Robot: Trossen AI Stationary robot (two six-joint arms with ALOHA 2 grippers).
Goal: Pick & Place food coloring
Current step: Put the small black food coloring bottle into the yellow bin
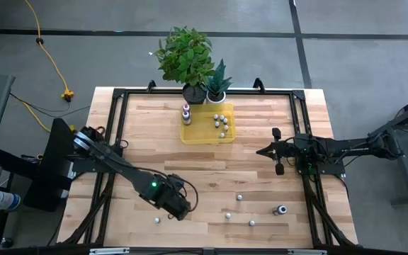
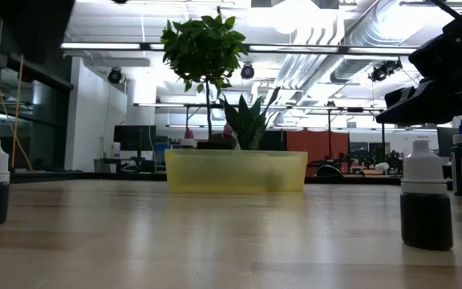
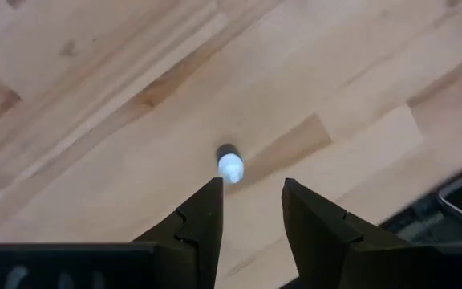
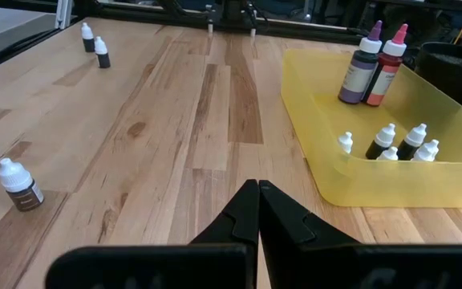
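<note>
Left gripper (image 3: 251,210) is hovering w/ fingers apart over a tiny food coloring bottle (image 3: 229,164) standing on the counter (image 1: 211,170), front-left. Looks light, hard, tippy; pinching the body under the cap seems best. Right gripper (image 4: 258,210) is waiting mid-right, fingers closed, empty.

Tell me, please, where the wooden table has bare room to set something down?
Free: the wide middle stretch between the translucent yellow tray and the left gripper; also left of the tray. Crowded: the near right strip, where small white-capped dropper bottles stand scattered, and the tray itself.
</note>
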